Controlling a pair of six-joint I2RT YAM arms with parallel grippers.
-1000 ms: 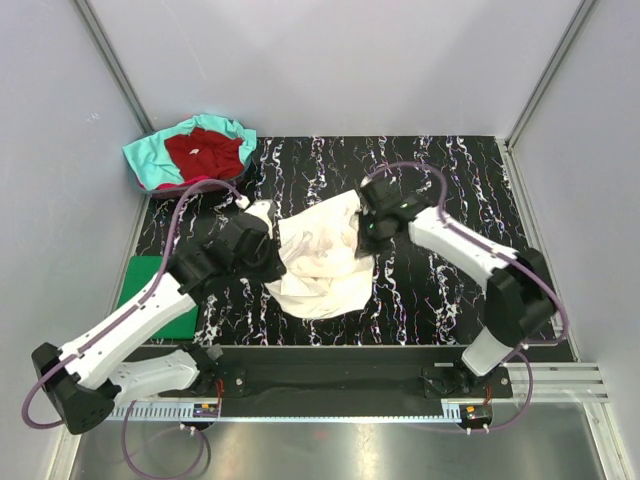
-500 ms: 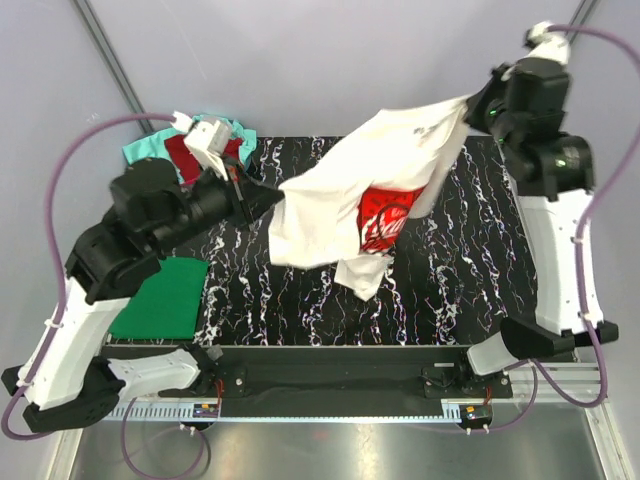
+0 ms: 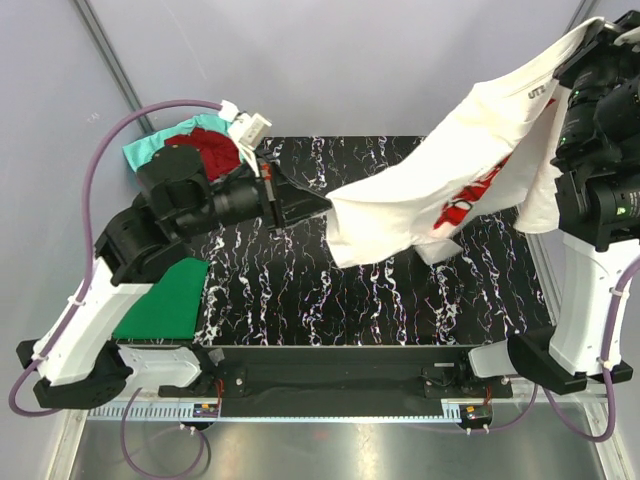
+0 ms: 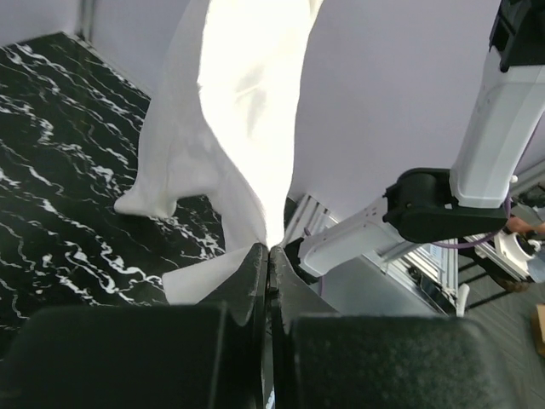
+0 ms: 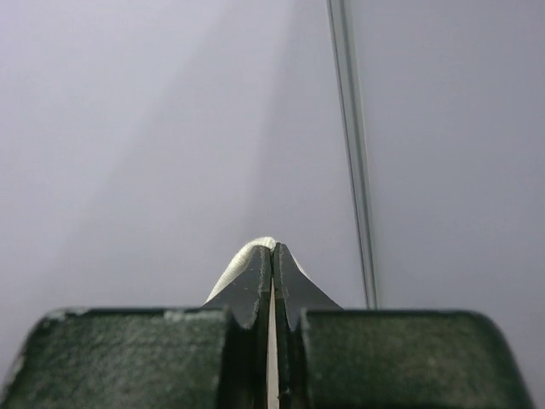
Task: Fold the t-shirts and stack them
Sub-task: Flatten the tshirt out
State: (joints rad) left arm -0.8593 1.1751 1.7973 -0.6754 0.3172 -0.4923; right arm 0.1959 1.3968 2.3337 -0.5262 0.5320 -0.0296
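The white t-shirt [image 3: 450, 190] with a red chest print hangs stretched in the air over the right half of the mat. My left gripper [image 3: 328, 203] is shut on its lower left corner. My right gripper [image 3: 590, 32] is shut on its top edge, high at the upper right. In the left wrist view the white cloth [image 4: 243, 102] rises from the closed left gripper [image 4: 269, 251]. A white hem [image 5: 247, 256] peeks over the closed right gripper [image 5: 272, 247]. A folded green t-shirt [image 3: 160, 300] lies flat at the left. A dark red t-shirt [image 3: 205, 150] lies crumpled on a teal one [image 3: 145, 155].
The black marbled mat [image 3: 300, 290] covers the table. Grey walls enclose the cell, with metal posts [image 3: 105, 60] at the back corners. The right arm's upright link [image 3: 590, 290] stands at the mat's right edge. A rail [image 3: 330, 385] runs along the near edge.
Both arms have lifted the white t-shirt off the mat and pulled it apart. The right gripper rose to the upper right; the left gripper moved right and up, stretching the cloth.
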